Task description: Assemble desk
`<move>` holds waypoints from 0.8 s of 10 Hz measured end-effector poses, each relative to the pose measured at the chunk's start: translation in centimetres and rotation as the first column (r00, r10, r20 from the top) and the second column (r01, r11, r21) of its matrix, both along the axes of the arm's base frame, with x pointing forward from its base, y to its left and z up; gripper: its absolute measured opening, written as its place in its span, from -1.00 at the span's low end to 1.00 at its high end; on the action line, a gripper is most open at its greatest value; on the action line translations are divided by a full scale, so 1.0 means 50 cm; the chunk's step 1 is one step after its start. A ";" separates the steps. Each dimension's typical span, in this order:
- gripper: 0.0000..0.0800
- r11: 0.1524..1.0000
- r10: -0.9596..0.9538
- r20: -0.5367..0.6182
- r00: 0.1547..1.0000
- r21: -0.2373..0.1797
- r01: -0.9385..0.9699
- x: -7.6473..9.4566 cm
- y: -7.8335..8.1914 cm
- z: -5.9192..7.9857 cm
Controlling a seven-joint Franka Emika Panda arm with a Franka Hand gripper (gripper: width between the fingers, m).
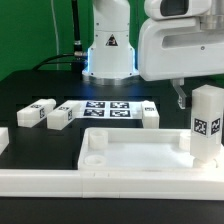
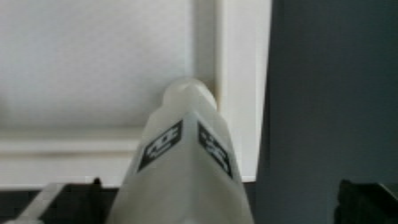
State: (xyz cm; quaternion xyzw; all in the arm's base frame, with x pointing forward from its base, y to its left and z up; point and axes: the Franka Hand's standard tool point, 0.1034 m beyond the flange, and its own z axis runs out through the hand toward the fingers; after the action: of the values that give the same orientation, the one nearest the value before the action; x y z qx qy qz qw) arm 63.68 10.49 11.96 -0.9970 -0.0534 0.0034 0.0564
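The white rimmed tabletop [image 1: 130,152] lies flat near the front of the table. One leg block [image 1: 207,125] stands upright in the tabletop's corner on the exterior view's right, its tag facing the camera. My gripper [image 1: 198,96] hangs over the top of that leg, open, with one grey finger [image 1: 180,97] beside it. In the wrist view the leg [image 2: 183,160] rises between my two fingertips [image 2: 71,203], which stand apart from its sides, and the gripper [image 2: 217,206] holds nothing. Three more leg blocks [image 1: 37,112] [image 1: 60,117] [image 1: 150,115] lie loose behind the tabletop.
The marker board [image 1: 105,108] lies on the black table between the loose legs. The robot's base [image 1: 108,50] stands behind it. A white rail [image 1: 90,185] runs along the front, and another white piece [image 1: 3,140] shows at the exterior view's left edge.
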 end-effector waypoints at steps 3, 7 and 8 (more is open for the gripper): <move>0.62 0.970 0.243 0.031 0.969 -0.010 -0.243 0.004 -0.009 0.002; 0.62 0.877 0.480 0.053 0.875 -0.020 -0.480 0.005 -0.022 0.000; 0.62 0.878 0.479 0.053 0.876 -0.020 -0.479 0.005 -0.021 0.000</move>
State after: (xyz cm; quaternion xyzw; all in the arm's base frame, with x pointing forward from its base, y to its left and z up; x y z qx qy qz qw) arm 63.91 9.42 11.94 -0.9527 -0.2998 -0.0107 0.0494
